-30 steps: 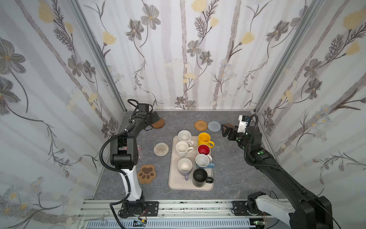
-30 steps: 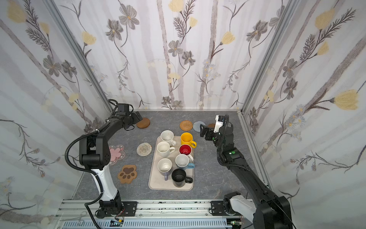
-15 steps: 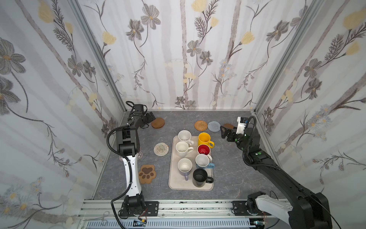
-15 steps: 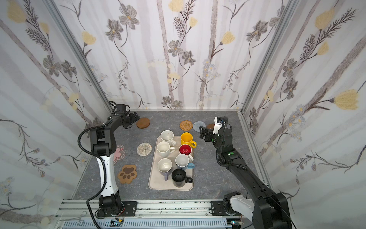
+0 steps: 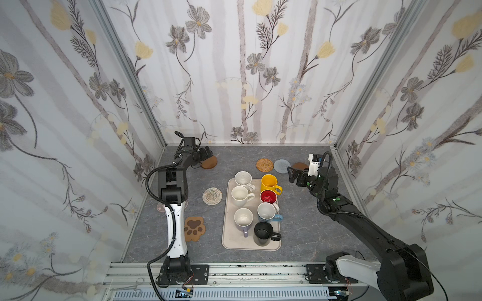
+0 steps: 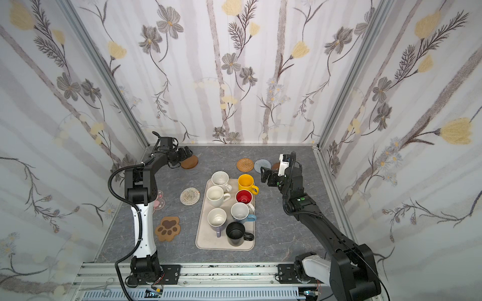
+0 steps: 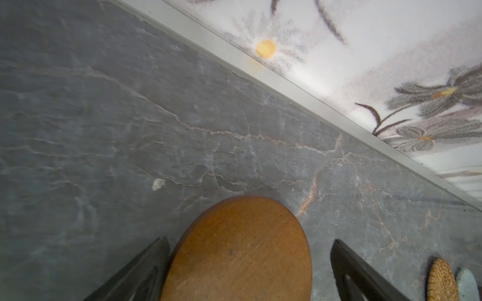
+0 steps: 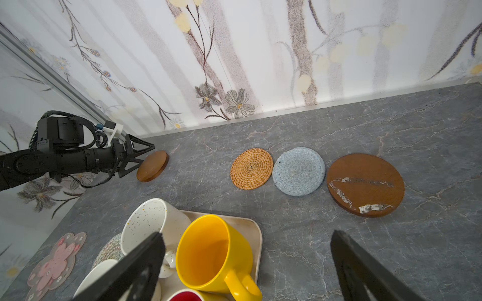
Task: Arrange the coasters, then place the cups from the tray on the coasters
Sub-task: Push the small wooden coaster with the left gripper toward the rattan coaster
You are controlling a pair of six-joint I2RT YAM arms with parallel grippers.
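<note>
With all cups (image 5: pixel 240 196) being kept on the tray (image 5: pixel 229 241), the brown wooden disc (image 5: pixel 210 163) near the tabletop's (image 5: pixel 300 234) far-left corner is being straddled by the wide-open left gripper (image 5: pixel 206 154); the right gripper (image 5: pixel 291 174) is being held open, empty.

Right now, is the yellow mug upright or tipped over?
Upright: the yellow mug stands on the tray with its open mouth facing up in both top views.
</note>
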